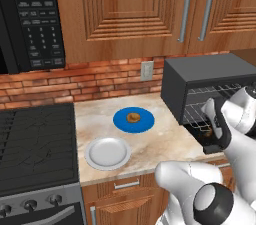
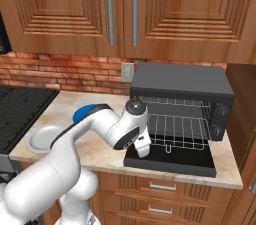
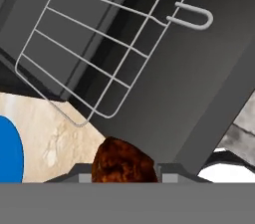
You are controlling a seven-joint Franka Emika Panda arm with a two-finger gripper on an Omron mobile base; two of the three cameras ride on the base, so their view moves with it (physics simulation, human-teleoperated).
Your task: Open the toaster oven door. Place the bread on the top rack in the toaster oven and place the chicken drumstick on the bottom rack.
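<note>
bread: sits on the blue plate, mid counter.
toaster oven door: folded down flat at the counter's front edge.
my gripper: squeezes the chicken drumstick, just before the bottom rack.

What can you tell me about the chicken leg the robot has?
The chicken drumstick is a lumpy, reddish-brown piece with a rough, roasted-looking skin. In the hand view it sits between the gripper's two dark fingertips, held above the lowered toaster oven door, just in front of the pulled-out wire rack. Its thin bone end is hidden.
</note>
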